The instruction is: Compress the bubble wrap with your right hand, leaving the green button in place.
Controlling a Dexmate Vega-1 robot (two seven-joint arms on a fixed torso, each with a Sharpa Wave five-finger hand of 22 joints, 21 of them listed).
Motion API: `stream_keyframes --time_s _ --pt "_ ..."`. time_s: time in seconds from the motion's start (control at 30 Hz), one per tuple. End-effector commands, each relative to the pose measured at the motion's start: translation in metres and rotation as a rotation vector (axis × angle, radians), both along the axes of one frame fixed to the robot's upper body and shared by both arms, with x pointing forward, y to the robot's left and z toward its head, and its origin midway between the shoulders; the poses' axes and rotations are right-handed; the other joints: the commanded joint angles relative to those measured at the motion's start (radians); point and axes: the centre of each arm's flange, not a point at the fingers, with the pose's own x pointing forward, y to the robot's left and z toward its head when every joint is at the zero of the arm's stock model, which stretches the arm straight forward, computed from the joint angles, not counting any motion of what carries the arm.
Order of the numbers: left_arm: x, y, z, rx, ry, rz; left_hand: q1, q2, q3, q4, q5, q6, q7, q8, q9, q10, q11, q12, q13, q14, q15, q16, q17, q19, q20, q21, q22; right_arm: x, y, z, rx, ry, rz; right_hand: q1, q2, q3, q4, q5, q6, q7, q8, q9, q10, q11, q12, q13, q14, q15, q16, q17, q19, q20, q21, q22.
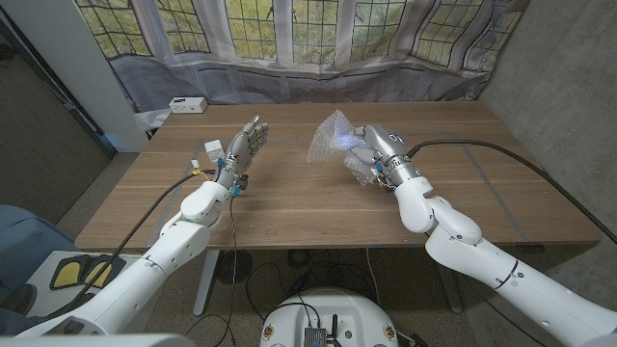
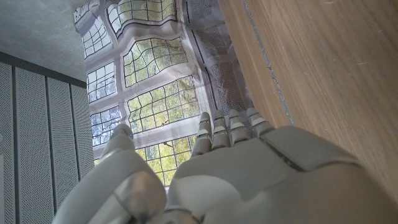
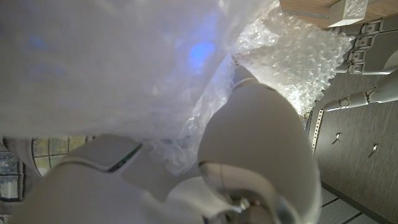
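Gripping the wrap [image 1: 339, 142], your right hand [image 1: 378, 147] has its fingers buried in it; your left hand [image 1: 241, 147] stands open, well apart.

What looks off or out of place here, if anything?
No green button is visible on the table, though the task names one. The right robot hand grips the bubble wrap, bunched up. The left robot hand is open, holding nothing. Nothing spilled or damaged.

Right hand [image 1: 371, 146] clenched — left hand [image 1: 243, 146] upright
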Motion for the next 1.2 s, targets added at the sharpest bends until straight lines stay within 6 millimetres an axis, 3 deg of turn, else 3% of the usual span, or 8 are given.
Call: stream_keyframes --time_s 0.03,0.53,1.2 --pt "-0.002 0.000 -0.001 0.003 0.003 0.003 0.003 0.009 0.002 -0.002 -0.003 0.009 0.003 0.005 0.002 0.008 -0.003 0.000 0.003 0.005 0.004 0.002 0.002 -0.003 0.006 0.003 0.002 -0.002 -0.002 -0.001 -0.024 0.008 -0.001 -0.034 -0.010 -0.015 0.008 -0.004 -0.010 0.004 -0.008 0.000 -0.011 0.005 -0.007 0.005 -0.016 0.007 -0.008 0.002 -0.007 -0.057 -0.006 0.003" --pt "-0.006 -0.001 0.000 0.006 -0.003 0.003 0.003 0.010 0.002 -0.003 -0.003 0.010 0.003 0.005 0.002 0.010 -0.003 0.000 0.003 0.006 0.004 0.002 0.002 -0.003 0.006 0.003 0.002 -0.001 0.001 -0.002 -0.058 0.017 -0.003 -0.064 -0.014 -0.024 0.014 -0.002 -0.011 0.005 -0.016 -0.003 -0.011 0.005 -0.012 0.003 -0.025 0.012 -0.009 0.001 -0.013 -0.047 -0.016 0.003" --pt "-0.005 -0.001 -0.003 0.005 0.000 -0.003 0.003 0.011 0.002 -0.004 -0.003 0.010 0.005 0.004 0.003 0.009 -0.003 0.000 0.003 0.006 0.004 0.002 0.002 -0.002 0.006 0.003 0.002 0.009 0.007 -0.004 -0.124 0.050 -0.040 -0.066 -0.006 -0.017 0.006 0.003 -0.004 0.004 -0.021 -0.004 -0.006 0.005 -0.014 0.004 -0.020 0.012 -0.006 0.000 -0.010 -0.046 -0.022 0.003"
